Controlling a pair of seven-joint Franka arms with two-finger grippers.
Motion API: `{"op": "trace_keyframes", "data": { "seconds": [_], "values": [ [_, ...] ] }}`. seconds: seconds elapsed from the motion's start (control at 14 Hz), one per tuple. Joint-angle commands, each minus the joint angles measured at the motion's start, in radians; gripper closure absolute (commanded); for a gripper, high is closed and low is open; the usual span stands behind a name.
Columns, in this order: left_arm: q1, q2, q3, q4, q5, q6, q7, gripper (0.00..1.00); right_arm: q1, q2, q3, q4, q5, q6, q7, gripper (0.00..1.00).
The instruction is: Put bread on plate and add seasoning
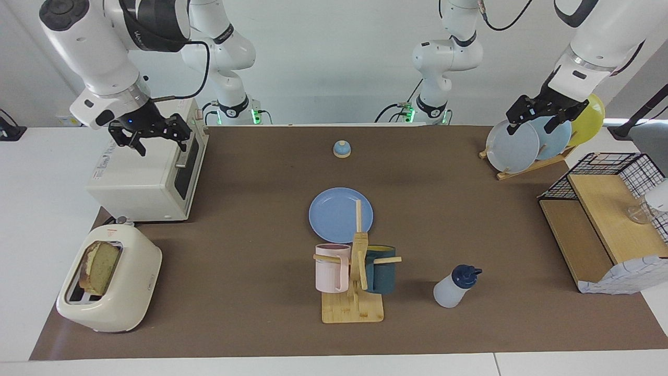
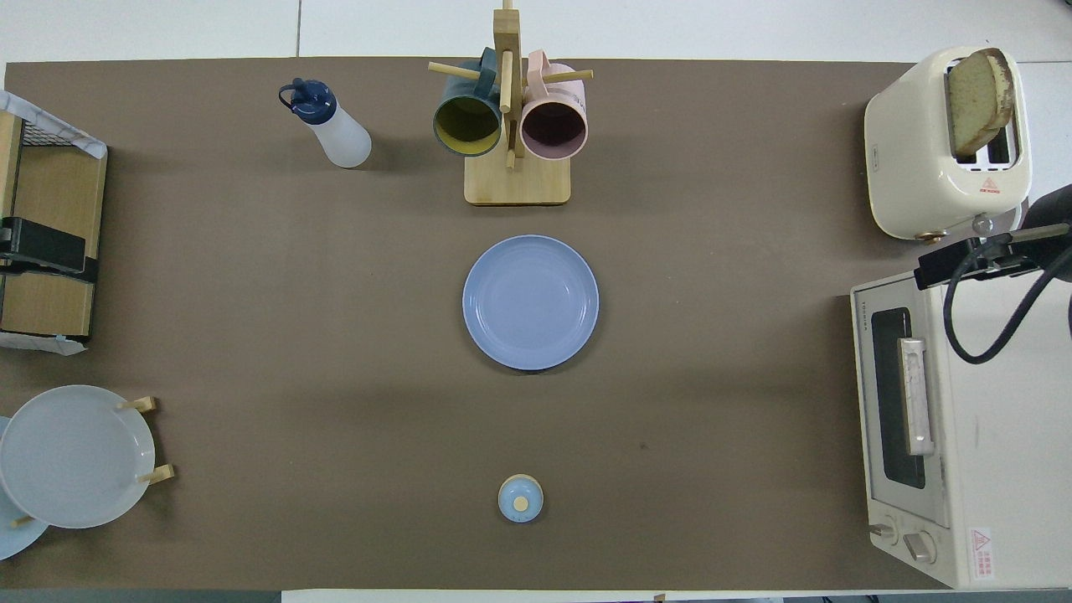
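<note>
Both arms wait raised at the ends of the surface; nothing of the task is held.

Facing view: the right tool (image 1: 156, 137) hangs spread over the toaster oven (image 1: 148, 172); the left tool (image 1: 543, 116), fingers also spread, hangs over the rack of pale plates (image 1: 514, 147). The bread (image 1: 102, 267) stands in the toaster (image 1: 112, 284) at the right arm's corner farthest from the robots.
Overhead view: the plate (image 2: 530, 301) lies bare mid-surface, and the seasoning (image 2: 331, 126) stands near the edge farthest from the robots, beside the mug rack (image 2: 515, 126).
</note>
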Motion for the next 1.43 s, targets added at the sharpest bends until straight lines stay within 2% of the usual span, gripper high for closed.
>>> {"op": "trace_keyframes", "data": {
  "seconds": [0.0, 0.5, 0.86, 1.0, 1.14, 1.28, 1.35],
  "values": [
    [-0.002, -0.005, 0.001, 0.002, 0.011, 0.007, -0.010, 0.00, -0.007, -0.014, 0.003, -0.009, 0.016, 0.003, 0.016, 0.00],
    [-0.002, -0.017, 0.004, -0.011, 0.011, 0.007, -0.009, 0.00, -0.006, -0.014, 0.003, -0.009, 0.016, 0.003, 0.016, 0.00],
    [-0.020, -0.035, -0.008, -0.056, 0.011, 0.062, -0.027, 0.00, -0.006, -0.014, 0.003, -0.009, 0.016, -0.007, 0.014, 0.00],
    [-0.089, -0.090, -0.008, -0.184, 0.008, 0.187, -0.085, 0.00, -0.001, -0.016, 0.003, -0.011, 0.016, -0.005, 0.014, 0.00],
    [-0.152, -0.168, -0.013, -0.407, 0.005, 0.461, -0.159, 0.00, -0.009, -0.016, 0.003, -0.017, 0.016, 0.012, 0.009, 0.00],
    [-0.219, -0.215, -0.013, -0.600, 0.005, 0.727, -0.183, 0.00, -0.010, -0.013, 0.001, -0.028, 0.016, 0.127, 0.011, 0.00],
    [-0.260, -0.209, -0.011, -0.644, 0.005, 0.816, -0.206, 0.00, -0.018, -0.007, 0.001, -0.032, 0.016, 0.211, 0.011, 0.00]
  ]
}}
